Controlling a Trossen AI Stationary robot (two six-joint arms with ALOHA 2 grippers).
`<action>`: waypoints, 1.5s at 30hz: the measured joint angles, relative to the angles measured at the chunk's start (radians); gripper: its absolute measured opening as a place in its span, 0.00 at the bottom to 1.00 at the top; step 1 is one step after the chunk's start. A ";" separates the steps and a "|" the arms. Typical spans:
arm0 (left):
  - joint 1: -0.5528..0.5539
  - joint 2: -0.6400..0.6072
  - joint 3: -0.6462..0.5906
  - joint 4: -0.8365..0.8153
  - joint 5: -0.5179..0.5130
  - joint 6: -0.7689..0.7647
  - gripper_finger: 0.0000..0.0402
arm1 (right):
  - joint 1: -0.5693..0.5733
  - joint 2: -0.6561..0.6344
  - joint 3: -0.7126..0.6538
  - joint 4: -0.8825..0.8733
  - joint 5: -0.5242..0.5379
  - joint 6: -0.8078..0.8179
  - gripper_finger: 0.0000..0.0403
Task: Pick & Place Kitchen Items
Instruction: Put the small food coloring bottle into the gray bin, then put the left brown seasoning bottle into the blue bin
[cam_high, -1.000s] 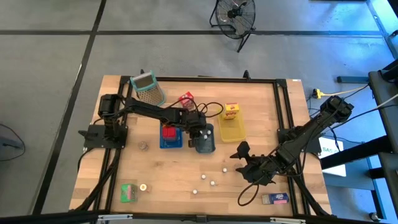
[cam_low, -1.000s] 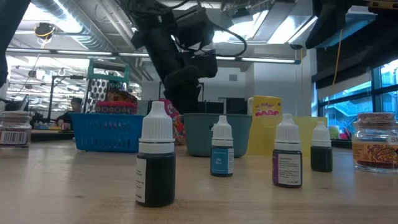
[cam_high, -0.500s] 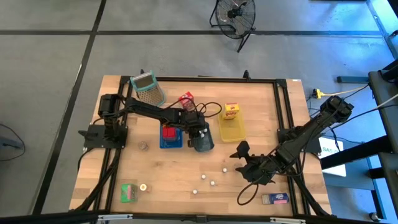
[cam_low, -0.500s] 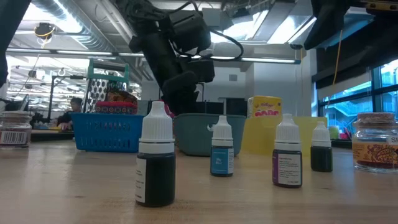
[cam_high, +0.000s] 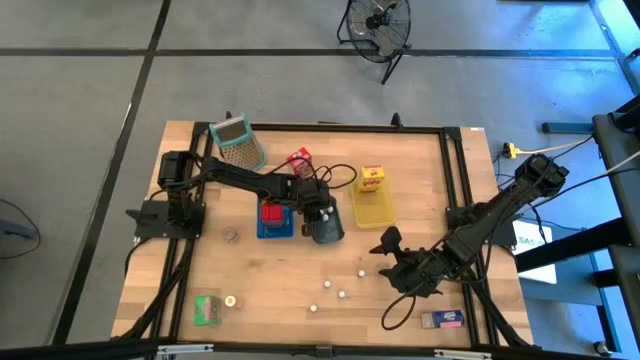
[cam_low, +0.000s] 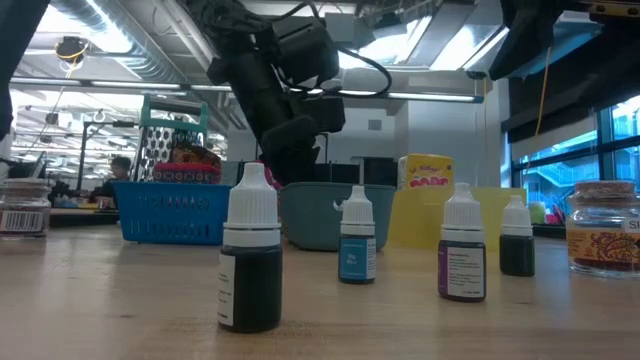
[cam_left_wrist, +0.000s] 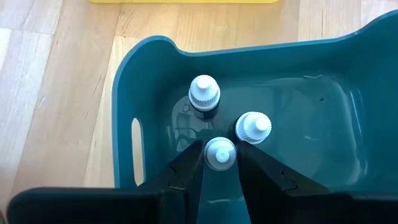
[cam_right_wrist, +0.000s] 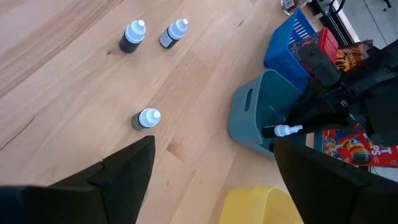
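Both arms are matte black: 2 jointed, boxy-linked limbs. The left arm (cam_high: 235, 178) carries a looping black cable near its wrist. The right arm (cam_high: 490, 218) trails a black cable too. Each ends in 2 dark, tapered fingers (cam_left_wrist: 186, 171).

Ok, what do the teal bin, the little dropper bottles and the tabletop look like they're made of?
Teal bin: looks like moulded plastic, smooth with a soft sheen, rounded corners and a slot handle. Dropper bottles: probably plastic, dark bodies with ribbed white caps and paper-like labels; glass can't be ruled out. Tabletop: seems to be light wood, with visible grain and plank seams and a matte finish.
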 joint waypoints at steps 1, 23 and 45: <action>0.000 0.000 0.000 0.000 0.000 -0.005 0.25 | 0.000 0.000 0.000 0.000 0.000 0.000 0.83; 0.000 0.000 0.002 -0.006 -0.016 -0.026 0.47 | 0.000 0.000 0.000 -0.001 -0.001 0.004 0.82; -0.014 0.000 0.156 -0.213 -0.091 -0.024 0.47 | 0.000 0.000 0.000 -0.008 -0.011 0.007 0.82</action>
